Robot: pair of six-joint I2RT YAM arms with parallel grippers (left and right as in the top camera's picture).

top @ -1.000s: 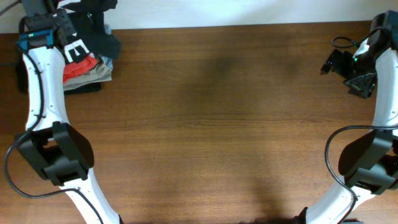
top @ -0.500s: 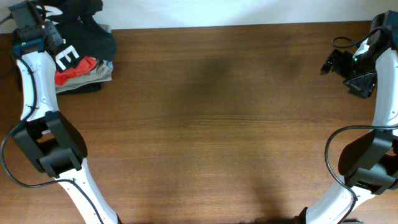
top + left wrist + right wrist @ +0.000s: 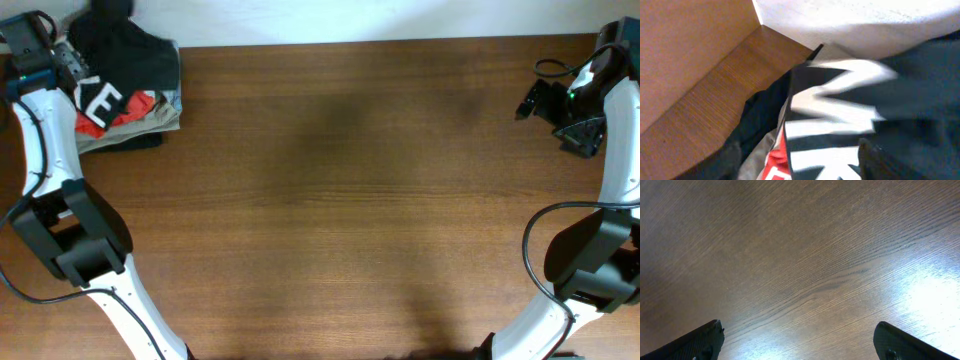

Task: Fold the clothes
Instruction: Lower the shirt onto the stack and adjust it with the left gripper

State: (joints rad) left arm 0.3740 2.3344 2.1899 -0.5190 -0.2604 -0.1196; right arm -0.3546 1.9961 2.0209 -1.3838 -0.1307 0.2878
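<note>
The clothes, a black T-shirt (image 3: pixel 128 58) with big white letters, lie bunched on top of a pile at the table's far left corner. In the left wrist view the black T-shirt (image 3: pixel 900 85) fills the lower right of the frame, blurred, with its white letters across the middle. My left gripper (image 3: pixel 72 62) hangs at the shirt's left edge. It is open (image 3: pixel 802 166), its dark fingers standing wide apart above the cloth with nothing pinched. My right gripper (image 3: pixel 556 118) is open at the far right, over bare wood (image 3: pixel 800 347).
Under the black shirt lie a red shirt with white letters (image 3: pixel 135 108) and a grey-olive folded garment (image 3: pixel 155 122). A pale wall (image 3: pixel 850 25) runs just behind the table's back edge. The brown table (image 3: pixel 340 200) spreads between the two arms.
My left gripper has moved left and down, and its jaws have opened. The black shirt it held has dropped onto the pile. The right arm has not moved.
</note>
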